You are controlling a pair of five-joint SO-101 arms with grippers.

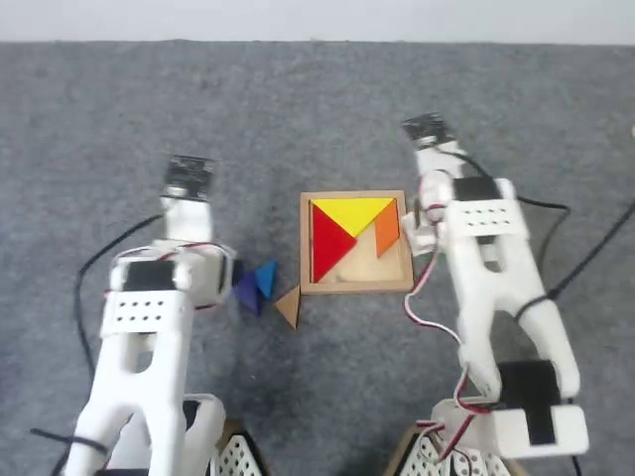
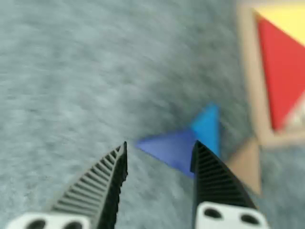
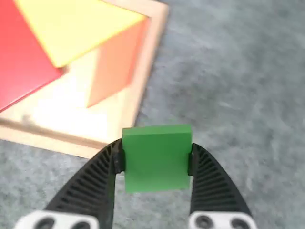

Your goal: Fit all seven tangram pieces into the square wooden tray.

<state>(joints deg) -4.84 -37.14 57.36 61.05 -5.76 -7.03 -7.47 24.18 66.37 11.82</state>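
The square wooden tray (image 1: pixel 355 286) lies mid-table holding a red triangle (image 1: pixel 327 241), a yellow triangle (image 1: pixel 354 211) and an orange piece (image 1: pixel 387 231). To its left on the carpet lie a dark blue triangle (image 1: pixel 245 288), a light blue triangle (image 1: pixel 265 279) and a tan triangle (image 1: pixel 289 306). My left gripper (image 2: pixel 159 160) is open just short of the dark blue triangle (image 2: pixel 171 148), with the light blue one (image 2: pixel 207 128) and tan one (image 2: pixel 245 164) beyond. My right gripper (image 3: pixel 155 160) is shut on a green square (image 3: pixel 156 157), beside the tray's (image 3: pixel 143 100) right rim.
Grey carpet covers the table, with open room behind and to the far left of the tray. Both arm bases (image 1: pixel 179 436) stand at the near edge. Cables (image 1: pixel 585 258) trail to the right of the right arm.
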